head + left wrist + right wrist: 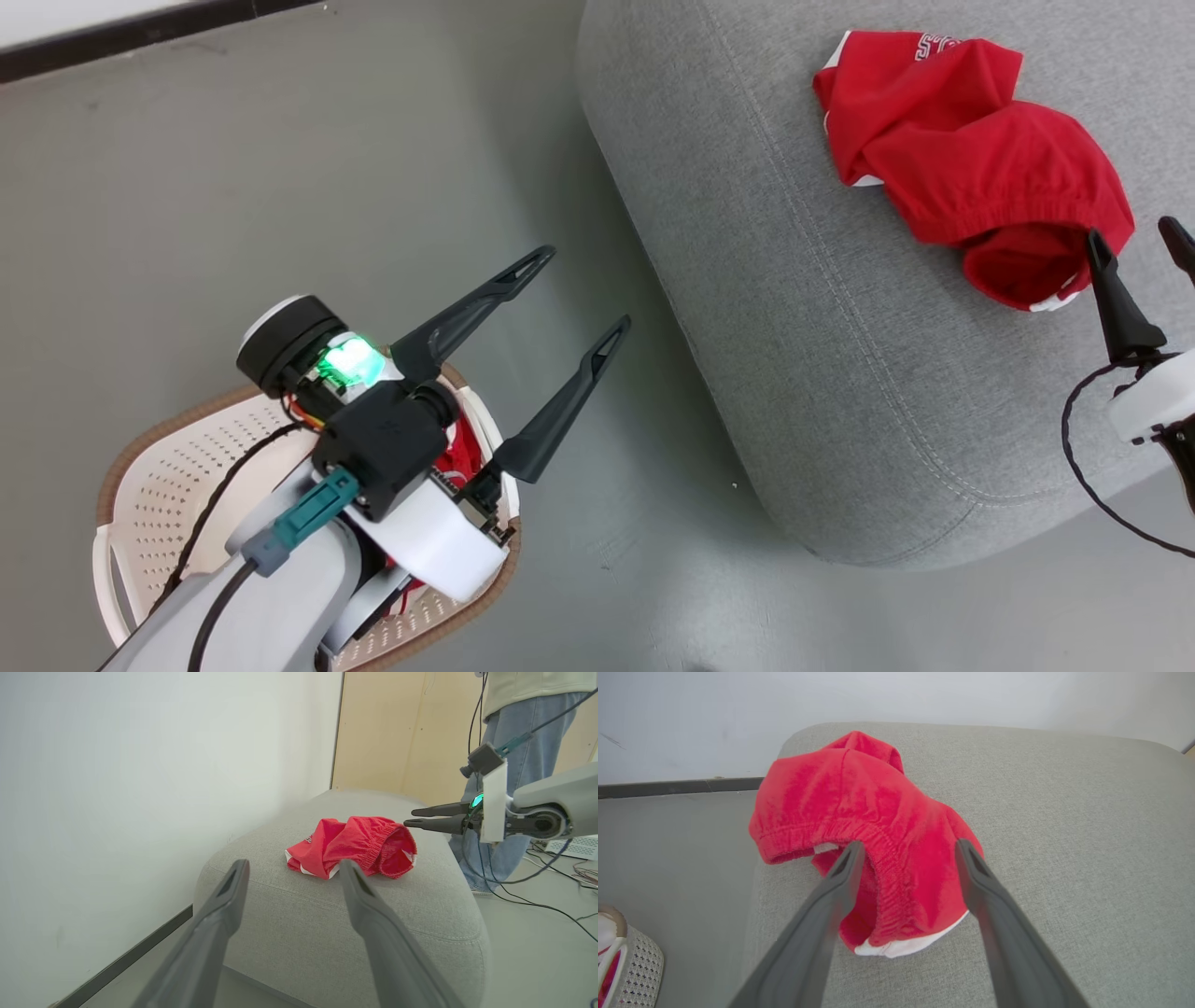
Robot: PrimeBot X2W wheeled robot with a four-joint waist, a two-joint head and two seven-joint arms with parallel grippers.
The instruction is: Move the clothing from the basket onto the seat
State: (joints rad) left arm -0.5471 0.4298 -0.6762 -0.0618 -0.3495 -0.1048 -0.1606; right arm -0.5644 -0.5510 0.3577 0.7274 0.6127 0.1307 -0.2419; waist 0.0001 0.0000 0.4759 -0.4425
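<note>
Crumpled red shorts (971, 168), soft knit with a gathered elastic waistband and white trim, lie on top of the rounded grey woven-fabric seat (794, 308). The right hand (1132, 233) is over the seat at that waistband, its long dark fingers spread apart. Beside the seat, the left hand (584, 287) hangs spread and empty above the perforated cream plastic basket (177, 467), where more red cloth (462, 453) shows.
</note>
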